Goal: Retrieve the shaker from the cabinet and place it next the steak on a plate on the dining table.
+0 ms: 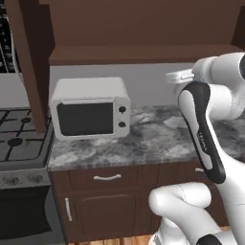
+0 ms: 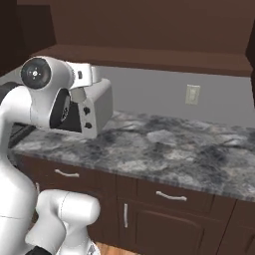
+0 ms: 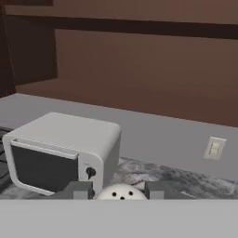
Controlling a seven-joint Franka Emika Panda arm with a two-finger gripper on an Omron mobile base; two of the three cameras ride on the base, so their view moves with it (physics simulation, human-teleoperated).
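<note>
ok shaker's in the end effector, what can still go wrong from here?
1. The shaker shows just its holed cap between the fingertips; a shallow grip could slip when the arm swings.
2. The microwave stands close below on the counter; a low retreat could clip it.
3. The cabinet shelf edge lies close ahead.

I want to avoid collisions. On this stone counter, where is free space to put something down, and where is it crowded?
The counter is bare from the microwave rightwards, below the wall outlet; that is the widest free patch. A narrow strip lies free in front of the microwave. The left end is crowded: the microwave stands close to the stove.
</note>
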